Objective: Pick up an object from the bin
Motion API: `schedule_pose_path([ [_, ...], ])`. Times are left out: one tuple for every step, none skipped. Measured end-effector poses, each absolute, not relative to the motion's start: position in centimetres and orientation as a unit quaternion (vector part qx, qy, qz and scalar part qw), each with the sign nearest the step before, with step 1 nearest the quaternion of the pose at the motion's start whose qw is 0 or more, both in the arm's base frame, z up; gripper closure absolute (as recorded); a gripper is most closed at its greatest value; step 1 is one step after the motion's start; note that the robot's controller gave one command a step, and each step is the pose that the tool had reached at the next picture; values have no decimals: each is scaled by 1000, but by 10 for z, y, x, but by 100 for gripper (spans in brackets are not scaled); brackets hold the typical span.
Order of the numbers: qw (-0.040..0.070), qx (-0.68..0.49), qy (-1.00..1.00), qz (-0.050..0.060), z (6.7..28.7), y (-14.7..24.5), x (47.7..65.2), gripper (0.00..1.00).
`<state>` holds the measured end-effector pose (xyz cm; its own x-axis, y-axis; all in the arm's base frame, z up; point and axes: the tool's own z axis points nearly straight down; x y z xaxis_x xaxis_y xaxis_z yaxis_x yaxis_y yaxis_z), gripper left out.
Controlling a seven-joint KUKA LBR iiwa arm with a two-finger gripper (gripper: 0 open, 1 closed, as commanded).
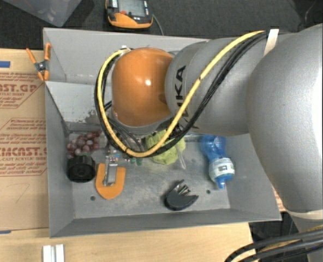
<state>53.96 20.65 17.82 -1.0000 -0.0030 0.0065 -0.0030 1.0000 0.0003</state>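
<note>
In your grey bin (150, 209), the gripper (112, 169) sits right over the orange flat piece (104, 189), a likely pick since it lies clear. A black cap (79, 169) rests just left of it. You cannot tell whether the gripper is clenched.

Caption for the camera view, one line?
Claw above an orange flat piece in the bin, lower left; black roll beside it, blue bottle right.

Bright light from above — glare on orange cover (144, 84).
</note>
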Motion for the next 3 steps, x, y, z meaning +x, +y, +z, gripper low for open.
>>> schedule_pose_path([
  [-1,0,-1000,-1,183,205,542,0],
  [-3,118,-993,-1,87,232,582,0],
  [0,-156,-988,-2,125,235,551,0],
])
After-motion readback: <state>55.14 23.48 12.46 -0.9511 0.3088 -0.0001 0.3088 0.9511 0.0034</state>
